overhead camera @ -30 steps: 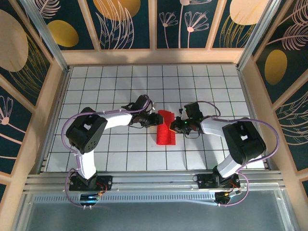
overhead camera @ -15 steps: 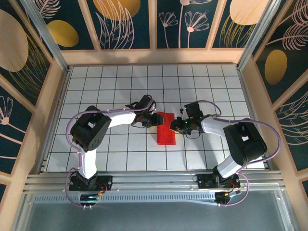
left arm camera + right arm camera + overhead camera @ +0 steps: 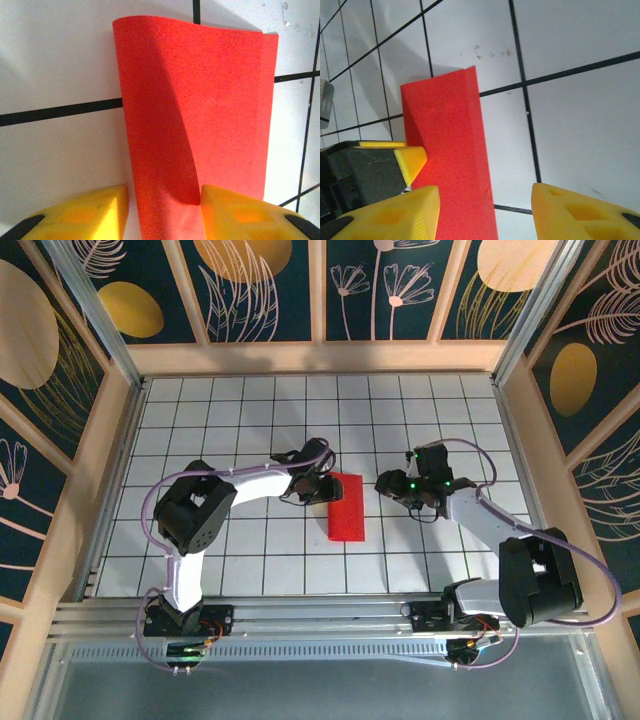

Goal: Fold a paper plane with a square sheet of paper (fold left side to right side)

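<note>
The square sheet of paper is bright red and lies folded in half, a tall rectangle on the white grid. Its left fold still bulges up, and its free edges lie at the right. My left gripper is at that fold and open. Its fingers straddle the bulge, the right fingertip resting on the top layer. My right gripper stands open about one tile to the right of the sheet, holding nothing. A paper plane is out of view.
The white tiled tabletop is boxed in by wooden walls at the left, back and right. A metal rail with both arm bases runs along the near edge.
The right gripper opened, let go of the paper and drew back to the right. The raised flap settled flat. The left gripper stayed at the fold.
</note>
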You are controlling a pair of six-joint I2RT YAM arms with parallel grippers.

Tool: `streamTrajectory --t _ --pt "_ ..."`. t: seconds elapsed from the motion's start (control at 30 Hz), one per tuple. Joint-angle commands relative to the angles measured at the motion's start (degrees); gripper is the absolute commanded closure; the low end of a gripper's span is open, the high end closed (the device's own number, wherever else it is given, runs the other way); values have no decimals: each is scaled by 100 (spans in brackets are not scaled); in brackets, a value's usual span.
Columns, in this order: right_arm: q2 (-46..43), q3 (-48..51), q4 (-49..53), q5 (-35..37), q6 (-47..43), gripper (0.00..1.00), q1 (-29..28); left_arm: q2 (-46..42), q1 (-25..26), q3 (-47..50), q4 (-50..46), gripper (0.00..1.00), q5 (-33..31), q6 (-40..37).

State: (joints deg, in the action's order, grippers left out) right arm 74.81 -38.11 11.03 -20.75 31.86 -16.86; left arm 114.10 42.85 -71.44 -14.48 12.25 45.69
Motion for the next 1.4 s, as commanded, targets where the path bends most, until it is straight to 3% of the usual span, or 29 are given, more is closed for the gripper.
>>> streamTrajectory --t 0.0,0.33,1.37 --pt "-141 195 183 143 -49 48 64 504 297 -143 -362 56 -117 414" --pt "-133 260 119 45 -68 48 90 618 499 -282 -615 53 -590 693" --pt "-108 426 -127 -274 -23 44 96 1058 733 -888 -1021 50 -770 524"
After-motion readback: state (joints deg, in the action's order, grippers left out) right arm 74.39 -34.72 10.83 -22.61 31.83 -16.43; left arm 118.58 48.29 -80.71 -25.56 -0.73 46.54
